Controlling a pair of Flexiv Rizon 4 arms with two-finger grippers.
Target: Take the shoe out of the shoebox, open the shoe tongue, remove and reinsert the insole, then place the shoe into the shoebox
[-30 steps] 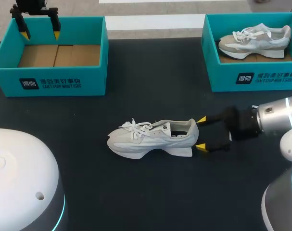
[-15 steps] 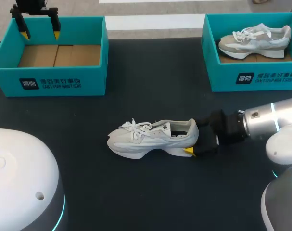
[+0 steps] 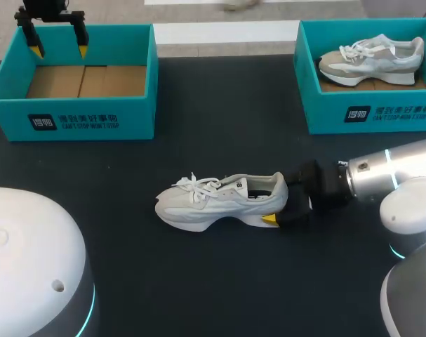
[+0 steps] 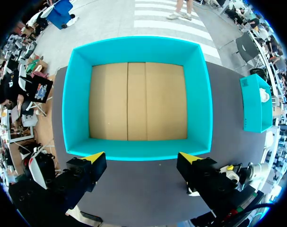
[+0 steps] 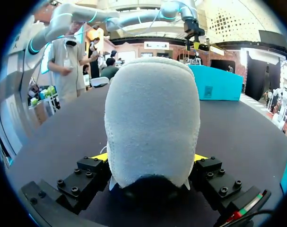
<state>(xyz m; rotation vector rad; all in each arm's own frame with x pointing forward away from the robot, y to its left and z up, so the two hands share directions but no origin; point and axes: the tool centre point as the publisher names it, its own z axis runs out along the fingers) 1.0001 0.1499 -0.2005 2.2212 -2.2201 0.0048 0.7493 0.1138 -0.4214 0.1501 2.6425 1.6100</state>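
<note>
A white and grey shoe [image 3: 220,200] lies on its sole on the black table, toe pointing left. My right gripper [image 3: 277,202] is at its heel, one finger on each side. In the right wrist view the heel [image 5: 152,118] fills the gap between the fingers, whose yellow tips just peek out beside it. I cannot see a firm squeeze, but the gripper has begun to close on the heel. My left gripper [image 3: 58,49] hangs open and empty above the back rim of the empty teal shoebox [image 3: 86,119]. From the left wrist view this shoebox [image 4: 138,150] shows only its bare cardboard floor.
A second teal shoebox [image 3: 370,112] at the back right holds another shoe [image 3: 370,60]. My robot's white base [image 3: 30,260] bulges over the table's front left. Bare black tabletop lies between the boxes and the shoe.
My right gripper slid left until its fingers came around the shoe's heel, and they have begun to narrow. The shoe shifted very slightly left. The left arm stayed still.
</note>
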